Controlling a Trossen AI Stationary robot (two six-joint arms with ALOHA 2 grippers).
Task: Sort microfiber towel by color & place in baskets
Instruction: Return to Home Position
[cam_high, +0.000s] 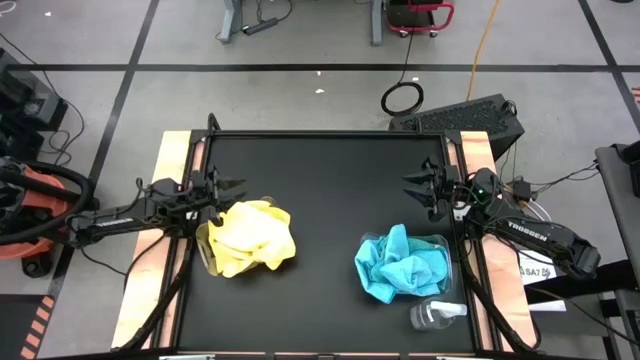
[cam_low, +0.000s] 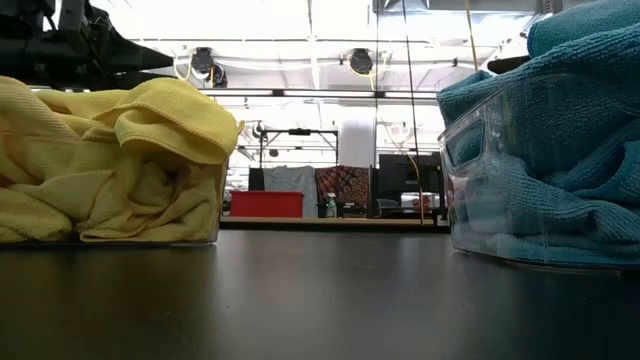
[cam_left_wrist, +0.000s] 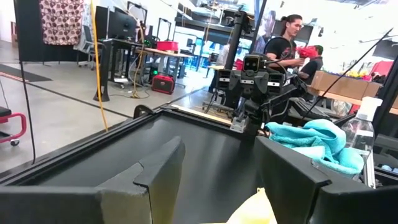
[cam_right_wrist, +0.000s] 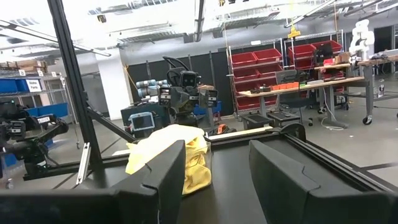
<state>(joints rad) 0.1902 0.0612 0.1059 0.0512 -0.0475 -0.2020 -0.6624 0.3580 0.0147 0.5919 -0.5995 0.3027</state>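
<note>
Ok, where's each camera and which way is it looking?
High: overhead, looking down; left arm, right arm, yellow towels, blue towels.
Low: table height, looking across; hardly any arm.
Left wrist: faces right arm; own left gripper open.
Right wrist: faces left arm; own right gripper open.
High and low share both towel piles.

place: robotics workshop | ground: concrete floor with black tape lines | 12 o'clock of table: coiled cable | room behind: racks of red bins, workbench
</note>
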